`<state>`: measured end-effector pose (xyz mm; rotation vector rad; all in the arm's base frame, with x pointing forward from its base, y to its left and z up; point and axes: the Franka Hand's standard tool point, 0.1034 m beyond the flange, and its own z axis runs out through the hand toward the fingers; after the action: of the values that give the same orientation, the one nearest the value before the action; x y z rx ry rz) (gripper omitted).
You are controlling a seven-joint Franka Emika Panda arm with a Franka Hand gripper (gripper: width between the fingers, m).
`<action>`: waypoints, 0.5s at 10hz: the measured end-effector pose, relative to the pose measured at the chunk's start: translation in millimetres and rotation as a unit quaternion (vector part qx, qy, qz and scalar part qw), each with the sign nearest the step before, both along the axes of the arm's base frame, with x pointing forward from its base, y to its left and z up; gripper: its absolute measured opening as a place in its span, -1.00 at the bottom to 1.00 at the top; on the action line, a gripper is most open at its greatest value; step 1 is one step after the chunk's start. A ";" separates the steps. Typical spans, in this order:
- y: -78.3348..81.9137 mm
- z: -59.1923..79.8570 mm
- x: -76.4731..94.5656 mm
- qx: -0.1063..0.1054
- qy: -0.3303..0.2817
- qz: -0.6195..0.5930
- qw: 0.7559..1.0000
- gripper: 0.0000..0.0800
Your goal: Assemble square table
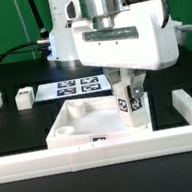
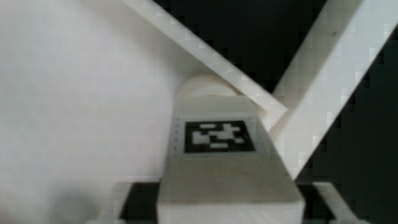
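Leg (image 1: 138, 115) poised at slab (image 1: 74, 128) corner
Gripper (image 1: 134, 90) clenches the leg; keep it upright in that corner, let go, then grip again to turn it.

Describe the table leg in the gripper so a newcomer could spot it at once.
Find the white square tabletop behind the long border rail. At its corner on the exterior view's right, the gripper is shut on an upright white leg. Unlike the loose legs lying at the exterior view's left, it stands in the grip, tag toward the camera.
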<state>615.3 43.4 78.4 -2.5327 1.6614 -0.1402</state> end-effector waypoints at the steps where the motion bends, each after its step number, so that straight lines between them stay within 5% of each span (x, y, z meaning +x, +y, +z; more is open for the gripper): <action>1: 0.9 0.0 0.0 0.003 0.000 -0.010 1.000 -0.27; 2: 1.5 -0.2 -0.3 0.000 0.000 0.014 1.000 -0.27; 4: 6.4 -0.4 -1.0 -0.004 -0.001 0.053 0.999 0.51; 5: 7.5 -0.5 -1.1 -0.010 -0.003 0.099 0.995 0.59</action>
<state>614.2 51.0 77.9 -2.6899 1.4021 -0.1483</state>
